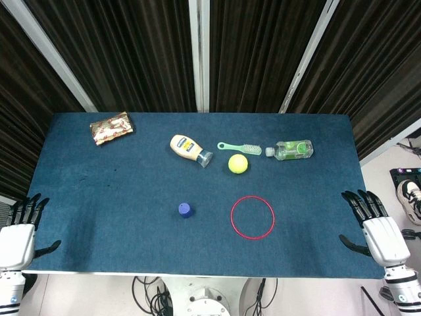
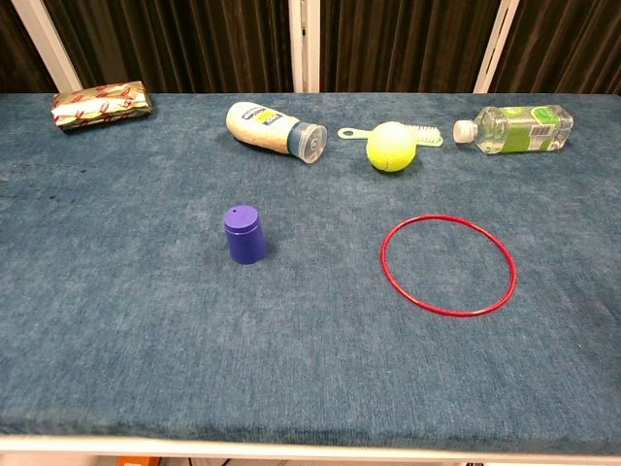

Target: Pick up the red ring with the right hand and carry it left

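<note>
- Clear plastic bottle (image 1: 294, 149) lies at your desk's (image 1: 99, 197) two o'clock; contents unclear.
- Thin red ring (image 1: 252, 217) lies flat at five o'clock.
- Your right hand (image 1: 375, 226) and left hand (image 1: 20, 230) hold nothing, fingers spread.

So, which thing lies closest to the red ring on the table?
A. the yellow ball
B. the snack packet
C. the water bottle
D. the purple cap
A. The yellow ball sits just behind the red ring, a little to its left, nearer than the purple cap, the water bottle or the snack packet in the far left corner.
</note>
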You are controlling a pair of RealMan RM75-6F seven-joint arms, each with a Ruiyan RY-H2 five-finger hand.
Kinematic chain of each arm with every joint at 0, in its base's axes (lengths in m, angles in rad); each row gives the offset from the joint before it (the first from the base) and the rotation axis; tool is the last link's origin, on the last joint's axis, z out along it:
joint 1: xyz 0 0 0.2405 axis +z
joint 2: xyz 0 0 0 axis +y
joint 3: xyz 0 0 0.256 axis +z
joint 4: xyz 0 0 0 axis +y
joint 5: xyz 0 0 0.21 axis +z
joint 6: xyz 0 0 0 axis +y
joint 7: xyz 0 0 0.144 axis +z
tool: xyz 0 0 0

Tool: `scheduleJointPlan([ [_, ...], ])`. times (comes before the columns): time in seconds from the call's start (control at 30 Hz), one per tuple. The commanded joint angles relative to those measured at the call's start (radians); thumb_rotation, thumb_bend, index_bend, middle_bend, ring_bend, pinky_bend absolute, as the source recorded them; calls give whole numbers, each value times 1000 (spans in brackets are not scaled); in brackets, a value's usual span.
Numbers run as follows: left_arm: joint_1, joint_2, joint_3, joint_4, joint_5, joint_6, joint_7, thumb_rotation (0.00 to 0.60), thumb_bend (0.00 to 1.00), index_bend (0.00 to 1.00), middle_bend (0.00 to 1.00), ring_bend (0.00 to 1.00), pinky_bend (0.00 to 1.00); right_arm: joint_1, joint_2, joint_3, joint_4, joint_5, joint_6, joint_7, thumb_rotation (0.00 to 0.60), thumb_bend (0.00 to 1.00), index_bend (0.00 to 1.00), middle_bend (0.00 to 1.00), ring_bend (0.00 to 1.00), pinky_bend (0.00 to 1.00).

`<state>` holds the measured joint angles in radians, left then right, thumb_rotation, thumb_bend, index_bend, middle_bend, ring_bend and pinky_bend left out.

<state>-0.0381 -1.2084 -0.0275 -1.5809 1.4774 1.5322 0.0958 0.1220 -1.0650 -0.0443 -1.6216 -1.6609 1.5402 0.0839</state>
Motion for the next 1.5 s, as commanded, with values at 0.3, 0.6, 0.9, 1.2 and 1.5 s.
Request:
scheduleJointPlan([
  [0.3, -10, -5, -8, 6, 0, -13, -2, 600, 51, 109, 0, 0, 0, 31, -20, 0, -7, -37, -59, -20, 600, 133, 91, 112, 0, 0],
  [0.6, -18, -6, -11, 1, 5, -19, 7, 600, 51, 109, 0, 0, 0, 206, -146, 14, 41, -103, -317, -120, 600, 212, 386, 136, 0, 0],
  [0.9, -16, -8, -10, 7, -5, -26, 0, 600, 50, 109, 0, 0, 0, 320, -296, 26, 160, -75, -487, -159, 600, 260, 488, 151, 0, 0],
  [1.2, -17, -12, -11, 19, -14, -35, -10, 600, 51, 110, 0, 0, 0, 340, -346, 7, 226, -53, -501, -135, 600, 318, 530, 165, 0, 0],
  [1.5, -17, -14, -11, 25, -19, -40, -16, 600, 51, 110, 0, 0, 0, 357, -368, -6, 248, -38, -513, -132, 600, 327, 535, 165, 0, 0],
])
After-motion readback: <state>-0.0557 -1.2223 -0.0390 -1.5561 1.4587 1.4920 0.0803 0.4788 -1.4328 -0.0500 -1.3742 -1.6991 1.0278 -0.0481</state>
